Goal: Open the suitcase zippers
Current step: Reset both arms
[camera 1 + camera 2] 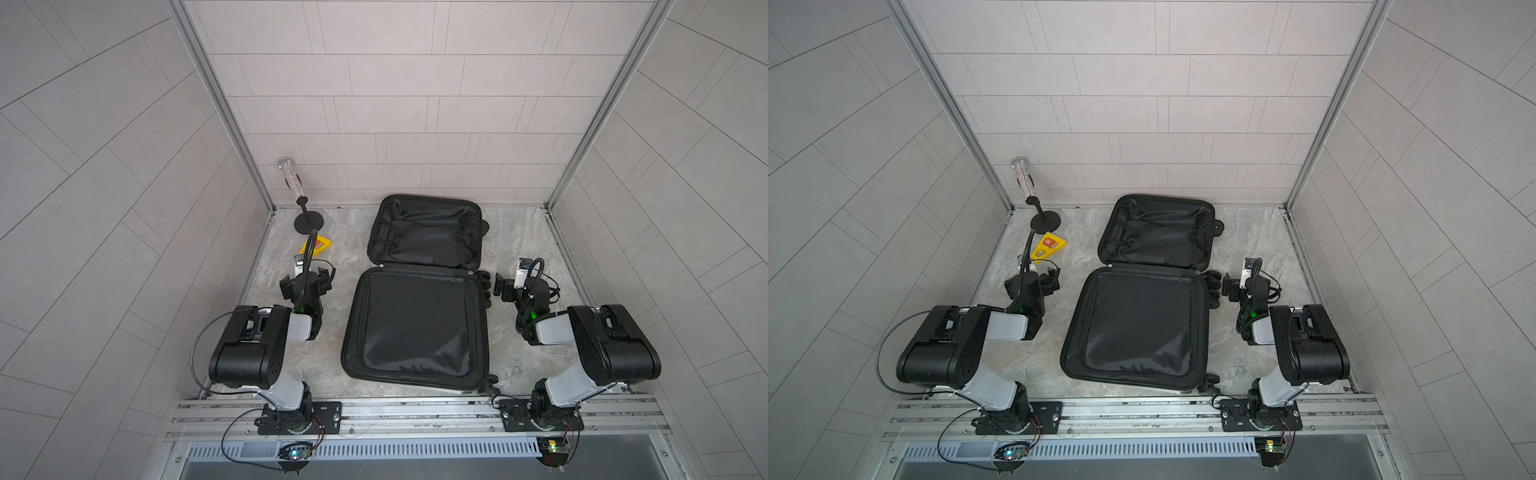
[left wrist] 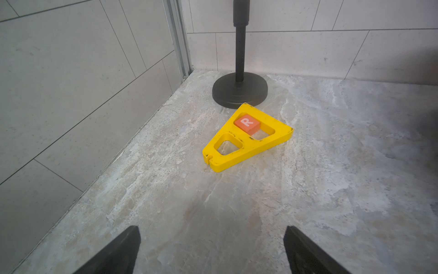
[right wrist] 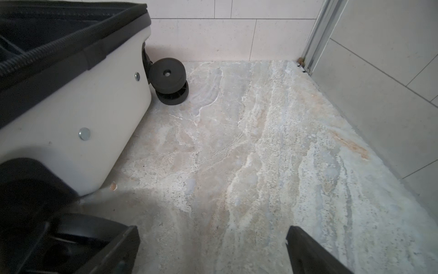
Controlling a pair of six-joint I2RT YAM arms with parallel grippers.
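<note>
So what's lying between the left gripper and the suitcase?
Only bare tabletop lies between the left gripper and the suitcase, as both top views show.

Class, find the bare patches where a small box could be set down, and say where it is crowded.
Free: the table between the suitcase and the right wall, ahead of the right hand; also the strip left of the suitcase's near half. Crowded: the far left corner, with the stand and yellow frame.
</note>
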